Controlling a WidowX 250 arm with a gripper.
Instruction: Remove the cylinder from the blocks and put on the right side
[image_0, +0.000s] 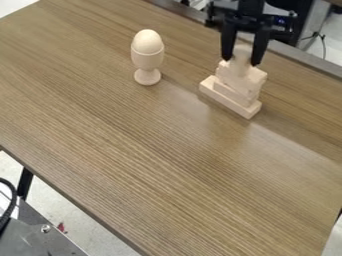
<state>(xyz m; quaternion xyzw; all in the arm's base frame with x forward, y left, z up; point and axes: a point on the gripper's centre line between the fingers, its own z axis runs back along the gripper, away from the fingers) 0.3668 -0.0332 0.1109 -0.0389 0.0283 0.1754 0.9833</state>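
Standing toward the far right of the worktop (153, 165), the stacked blocks (230, 97) come nearest, then an egg (147, 41) in a cup (147, 61) to their left, then the cylinder (242, 52) atop the blocks, with the hand (241, 60) close around it.

One wooden egg (147, 41), one egg cup (147, 60) and one cylinder (242, 52) are counted; at least three blocks (228, 98) are seen.
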